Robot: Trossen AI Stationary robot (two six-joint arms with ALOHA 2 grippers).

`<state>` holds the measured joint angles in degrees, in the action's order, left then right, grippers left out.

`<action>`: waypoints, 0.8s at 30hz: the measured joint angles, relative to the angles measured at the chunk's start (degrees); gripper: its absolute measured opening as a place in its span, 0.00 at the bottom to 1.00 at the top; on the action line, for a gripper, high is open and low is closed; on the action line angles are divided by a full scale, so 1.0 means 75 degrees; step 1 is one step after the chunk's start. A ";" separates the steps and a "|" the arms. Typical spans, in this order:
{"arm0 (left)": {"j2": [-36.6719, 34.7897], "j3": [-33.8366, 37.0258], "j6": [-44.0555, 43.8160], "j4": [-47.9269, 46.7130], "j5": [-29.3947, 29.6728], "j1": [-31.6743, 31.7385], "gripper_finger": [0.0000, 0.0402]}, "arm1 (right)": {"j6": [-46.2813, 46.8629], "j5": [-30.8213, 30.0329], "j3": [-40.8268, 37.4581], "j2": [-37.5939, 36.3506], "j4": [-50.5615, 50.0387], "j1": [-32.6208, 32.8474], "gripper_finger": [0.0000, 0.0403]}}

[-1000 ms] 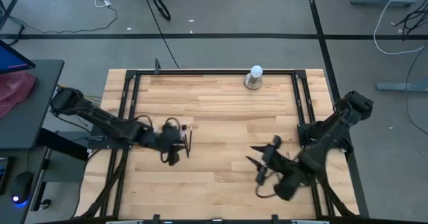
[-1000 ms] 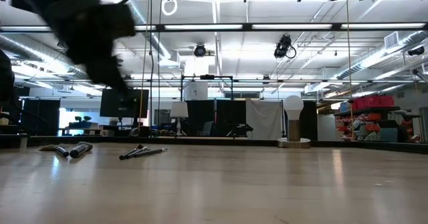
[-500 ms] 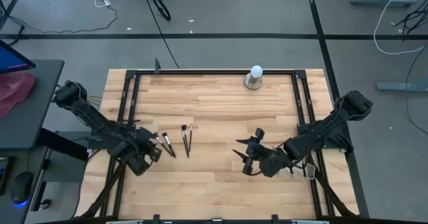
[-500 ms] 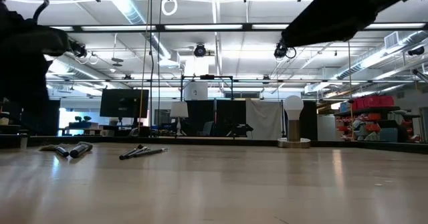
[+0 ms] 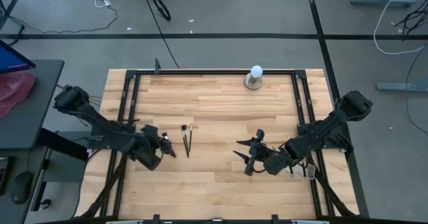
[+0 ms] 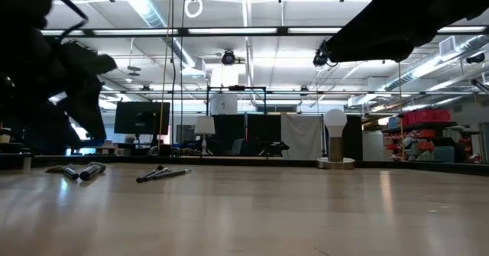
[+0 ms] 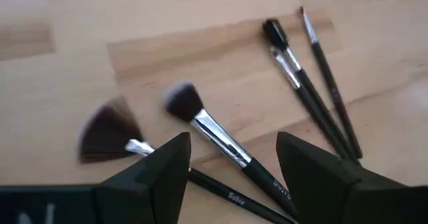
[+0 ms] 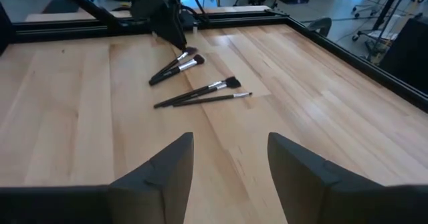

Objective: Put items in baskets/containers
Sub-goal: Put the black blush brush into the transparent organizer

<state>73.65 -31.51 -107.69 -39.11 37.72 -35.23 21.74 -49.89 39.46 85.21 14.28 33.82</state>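
Five dark-handled makeup brushes lie flat on the wooden table. In the left wrist view I see a fan brush (image 7: 107,129), a fluffy pale-tipped brush (image 7: 200,120) and three thin brushes (image 7: 311,83). From above they show as two groups (image 5: 165,144) (image 5: 186,138). My left gripper (image 7: 234,145) (image 5: 158,150) is open and hovers over the fluffy brush's handle, one finger on either side. My right gripper (image 8: 229,144) (image 5: 242,158) is open above bare wood right of the middle, facing the brushes (image 8: 194,83). No clear organiser shows plainly.
A white ball on a round metal base (image 5: 254,77) (image 6: 335,137) stands at the far edge. A black frame (image 5: 200,72) runs round the table. A small pale thing (image 5: 309,172) lies under my right arm at the right rail. Bare wood stretches between both grippers.
My left gripper drew back from over the brushes toward the left near side, uncovering the fan and fluffy brushes, then came back toward them. My right gripper moved toward the far left, then held still. The brushes stayed where they lay.
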 joint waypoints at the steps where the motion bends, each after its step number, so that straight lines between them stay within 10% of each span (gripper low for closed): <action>1: 0.0138 0.0000 0.0165 0.0181 -0.0144 0.0112 0.56 | 0.0000 0.0000 0.0000 0.0000 0.0000 0.0000 0.48; 24: 0.1631 -0.0012 0.1409 0.1420 -0.0551 0.0826 0.11 | -0.0168 0.0000 0.0000 0.0000 0.0008 0.0003 0.48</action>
<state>85.89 -31.59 -97.12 -28.46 33.59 -29.04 20.47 -49.89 39.46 85.21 14.35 33.85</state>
